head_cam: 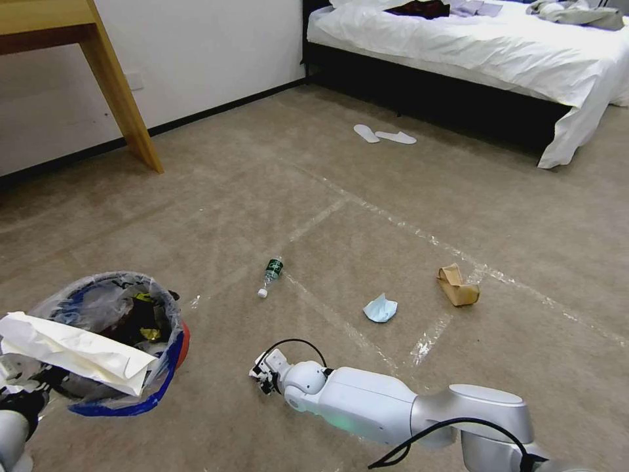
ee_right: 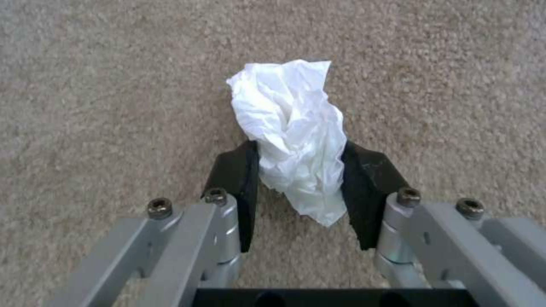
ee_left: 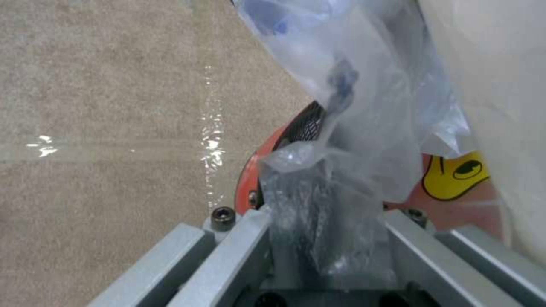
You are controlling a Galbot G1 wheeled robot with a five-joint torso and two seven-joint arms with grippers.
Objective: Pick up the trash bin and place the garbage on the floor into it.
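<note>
Crumpled white tissue (ee_right: 296,136), soft and very light, is pinched at its lower half by the right gripper (ee_right: 298,194), while the trash bin (head_cam: 114,341) rim is clamped by the left gripper (ee_left: 327,238).

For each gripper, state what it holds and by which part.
The right gripper pinches the crumpled white tissue around its lower half. The left gripper clamps the trash bin at its bag-covered rim.

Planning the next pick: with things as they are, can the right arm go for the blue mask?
Probably not yet. The right gripper is closing on a crumpled white tissue, so its jaws are occupied. The carpet between it and the blue mask looks bare, so once the tissue is dropped, the way seems free.
</note>
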